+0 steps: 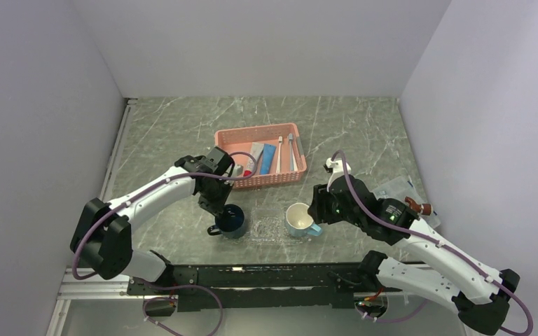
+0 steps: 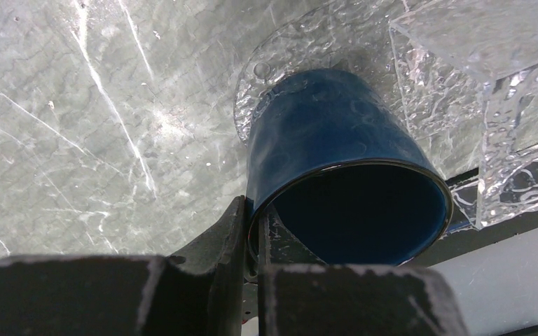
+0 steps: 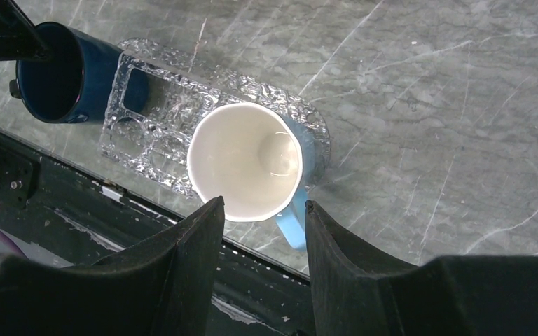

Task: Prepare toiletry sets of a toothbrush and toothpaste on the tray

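Blue mug [image 2: 336, 133], rim clamped by left gripper [image 2: 256, 231] at left end of tray [image 3: 147, 150], needs flat seating before release; right gripper [image 3: 263, 204] gapes over white mug [image 3: 242, 157].

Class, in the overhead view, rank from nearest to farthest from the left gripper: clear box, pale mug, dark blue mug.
1. Dark blue mug, gripped at its rim.
2. Pale mug, right end of the tray.
3. Clear box, far right.

Bright even light, soft shadows (glare on tray [image 3: 150, 140])
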Tool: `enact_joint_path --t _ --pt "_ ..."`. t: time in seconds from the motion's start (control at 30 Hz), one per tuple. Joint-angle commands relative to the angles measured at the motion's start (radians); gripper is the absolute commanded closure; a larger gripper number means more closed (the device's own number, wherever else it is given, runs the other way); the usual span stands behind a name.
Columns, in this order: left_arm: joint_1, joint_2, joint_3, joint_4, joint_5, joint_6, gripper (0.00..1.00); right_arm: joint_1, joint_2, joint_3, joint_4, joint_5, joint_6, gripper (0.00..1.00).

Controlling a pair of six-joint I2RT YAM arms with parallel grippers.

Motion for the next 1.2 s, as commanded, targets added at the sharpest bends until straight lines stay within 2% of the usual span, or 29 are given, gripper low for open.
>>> enact_joint_path --t 0.0,0.13,1.17 --pt "-0.009 0.006 0.01 0.029 0.04 0.002 1.0 0.005 -0.003 -0.013 0.043 -0.007 0.016 0.51" --pt "-0.01 0.012 0.017 0.021 0.031 0.005 0.98 0.005 -0.007 -0.016 0.045 -0.007 0.016 0.52" --pt "-0.022 0.018 0.093 0.005 0.039 0.002 0.69 0.005 -0.01 -0.028 0.056 -0.016 0.016 0.5"
